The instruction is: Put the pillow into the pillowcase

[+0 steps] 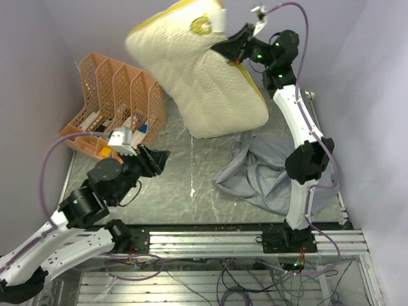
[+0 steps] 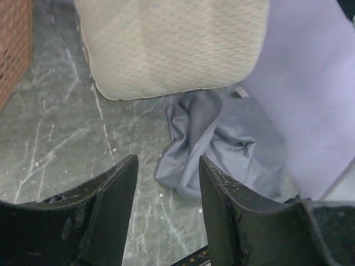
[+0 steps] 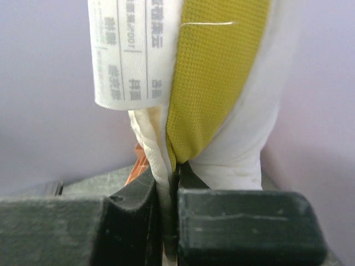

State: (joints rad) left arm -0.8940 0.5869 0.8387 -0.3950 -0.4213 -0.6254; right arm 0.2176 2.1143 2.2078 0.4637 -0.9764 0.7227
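The pillow (image 1: pixel 197 70) hangs from the right claw (image 1: pixel 233 48), which is clamped on its olive-yellow edge close to the white tag (image 3: pixel 125 55). The pillow's lower end hangs in the air above the worktop (image 1: pixel 185 191) below that claw. The pillowcase (image 1: pixel 268 175) lies crumpled on the worktop, beneath the right claw and below the pillow's lower end. No part of the pillow is inside it. The left claw (image 1: pixel 156 159) has its jaws apart with nothing between them. Both task things are ahead of it, and an orange file rack (image 1: pixel 115 102) is at its left. I judge the task is only at its beginning: the pillow is lifted, but nobody holds the case open, so all the inserting is left.
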